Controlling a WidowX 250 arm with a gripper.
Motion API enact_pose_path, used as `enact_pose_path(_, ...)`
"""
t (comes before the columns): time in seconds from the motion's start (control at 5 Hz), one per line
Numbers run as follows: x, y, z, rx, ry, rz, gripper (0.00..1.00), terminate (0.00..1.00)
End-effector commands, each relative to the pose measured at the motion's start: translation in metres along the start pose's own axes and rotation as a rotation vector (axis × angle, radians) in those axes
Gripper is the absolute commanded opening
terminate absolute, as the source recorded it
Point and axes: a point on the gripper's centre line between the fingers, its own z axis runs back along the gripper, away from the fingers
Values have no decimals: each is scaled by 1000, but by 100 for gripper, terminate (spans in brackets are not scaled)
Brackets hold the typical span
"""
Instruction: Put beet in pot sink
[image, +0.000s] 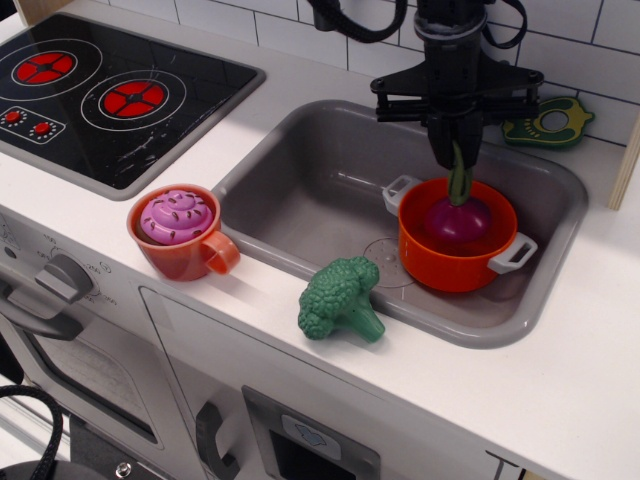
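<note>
The black gripper (458, 160) clamps the dark green leaves of the small magenta toy beet (458, 218), whose bulb sits inside the round orange plastic pot (455, 236). The pot stands in the grey rectangular plastic sink (310, 190). A bumpy green toy broccoli (340, 298) lies on the sink's front rim.
</note>
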Motion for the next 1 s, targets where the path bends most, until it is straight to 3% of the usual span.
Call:
enact_pose_path(0.0, 21, -6, 24, 4, -86, 29, 100, 0)
enact_pose_path(0.2, 21, -12, 38, 30, -107, 15, 100, 0)
enact_pose_path(0.4, 18, -16, 58, 8, -87, -31, 100, 0)
enact_pose_path(0.6, 18, -16, 58, 8, -87, -31, 100, 0)
enact_pose_path(0.8, 18, -16, 58, 8, -87, -31, 100, 100)
